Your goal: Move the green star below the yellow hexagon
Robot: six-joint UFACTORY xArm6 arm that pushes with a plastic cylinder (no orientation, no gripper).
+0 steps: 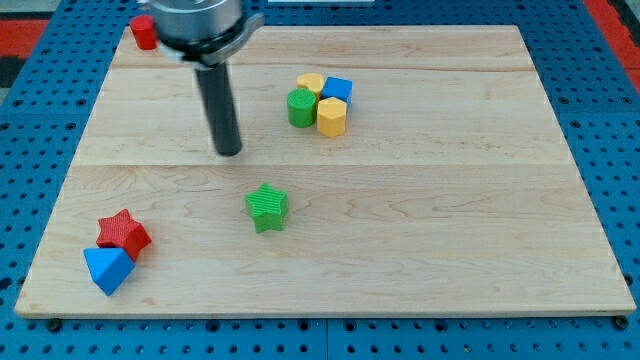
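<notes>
The green star (pixel 267 207) lies near the middle of the wooden board (pixel 420 230). The yellow hexagon (pixel 332 116) stands up and to the right of it, in a cluster with a green cylinder (pixel 301 107), a blue block (pixel 338 89) and another yellow block (pixel 310 83). My tip (pixel 230 151) is above and to the left of the green star, apart from it, and well left of the cluster.
A red star (pixel 123 233) and a blue triangular block (pixel 108 269) touch each other at the board's lower left. A red block (pixel 144 32) sits at the top left corner, partly behind the arm's head (pixel 198 25).
</notes>
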